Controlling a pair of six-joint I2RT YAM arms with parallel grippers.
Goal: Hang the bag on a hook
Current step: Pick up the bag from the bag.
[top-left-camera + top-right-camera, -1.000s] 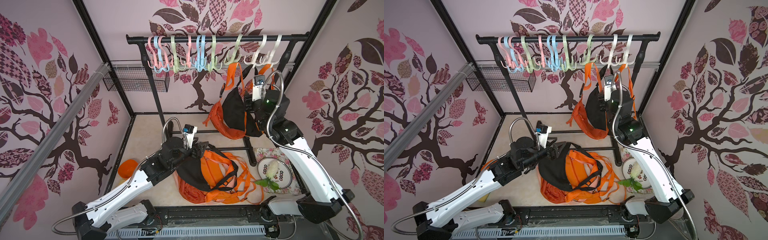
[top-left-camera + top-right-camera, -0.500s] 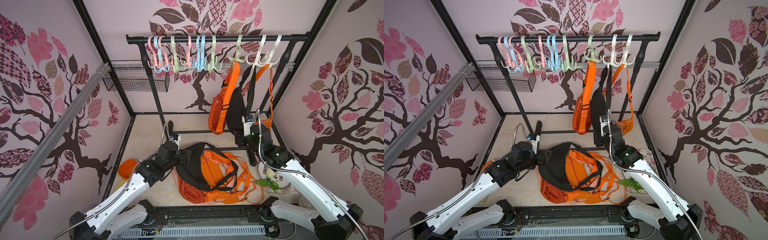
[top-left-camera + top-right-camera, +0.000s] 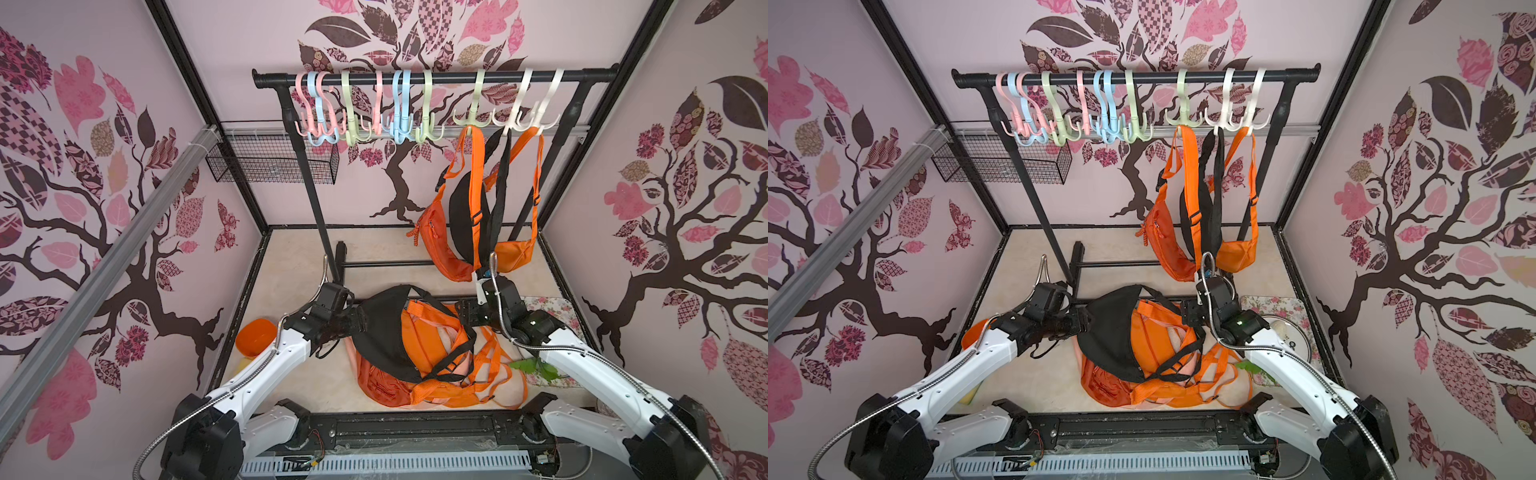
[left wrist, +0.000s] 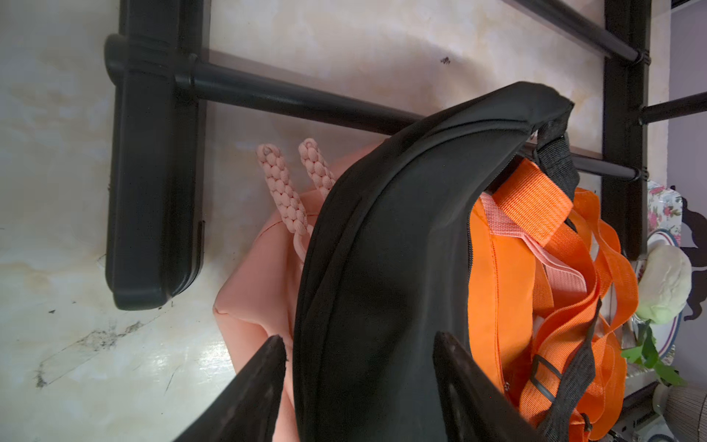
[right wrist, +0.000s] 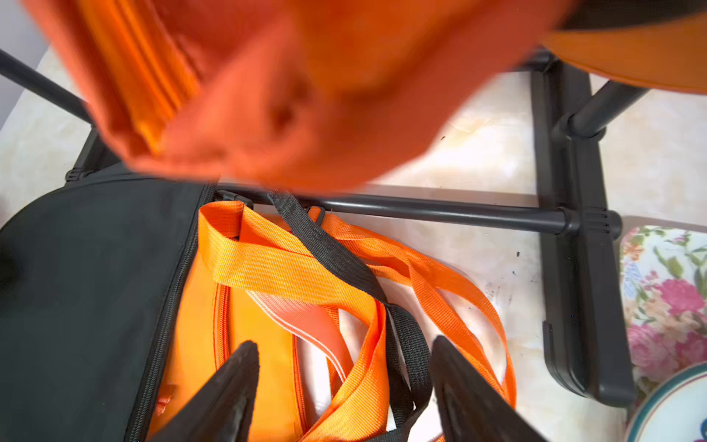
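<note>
Our left end effector [image 4: 357, 336] is straddling the black fabric waist bag [image 4: 382, 248], parted wide, unclamped; our right end effector [image 5: 342, 341] is hovering wide, empty; we are risking snags on tangled orange webbing straps [image 5: 287, 268].

Wire basket [image 3: 270, 164]: wall behind the rack's [image 3: 449, 76] left end.
Orange bowl [image 3: 255, 341]: floor, left of the rack.
Flowered mat [image 5: 665, 287]: by the rack's right foot, under a plate [image 5: 669, 405].

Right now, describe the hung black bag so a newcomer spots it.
Find the black rail at the back; three bags hang near its right end. The black bag is the middle one, flanked by orange bags.
</note>
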